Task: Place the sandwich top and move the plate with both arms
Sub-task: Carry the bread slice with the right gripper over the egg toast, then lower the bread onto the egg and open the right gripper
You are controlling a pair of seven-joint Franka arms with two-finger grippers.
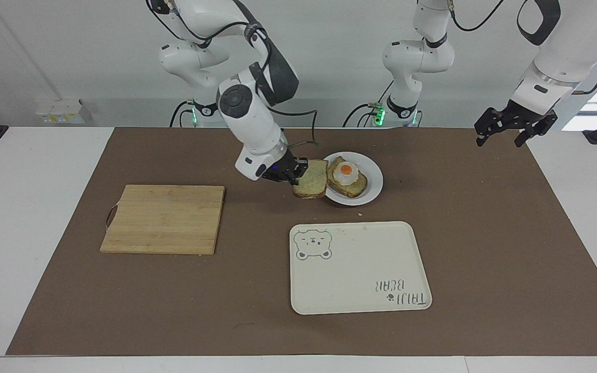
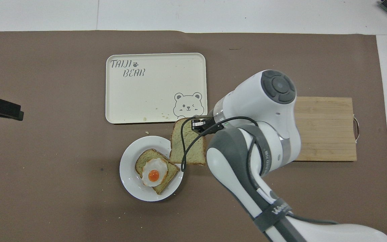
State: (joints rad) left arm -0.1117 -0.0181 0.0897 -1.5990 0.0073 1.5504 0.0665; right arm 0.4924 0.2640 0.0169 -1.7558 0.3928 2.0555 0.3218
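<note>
Holding the bread slice at the plate's rim

Clamping the sandwich top [image 1: 311,179] by one edge, my right gripper [image 1: 289,173] has its jaws closed on the slice and carries it in the air, roughly level. From the facing view the slice hangs at the edge of the plate [image 1: 373,190], on the side toward the right arm's end of the table, just beside the toasted slice with the fried egg [image 1: 347,173] that lies on that plate. I cannot tell whether the two slices touch. From above, the held bread overlaps the plate's rim and sits between the plate and the cream tray with the bear drawing [image 1: 359,267], which lies farther from the robots. The wooden cutting board [image 1: 165,218] lies bare toward the right arm's end of the table.

My left gripper [image 1: 515,127] waits raised over the left arm's end of the brown mat [image 1: 485,217], jaws apart and holding nothing.
</note>
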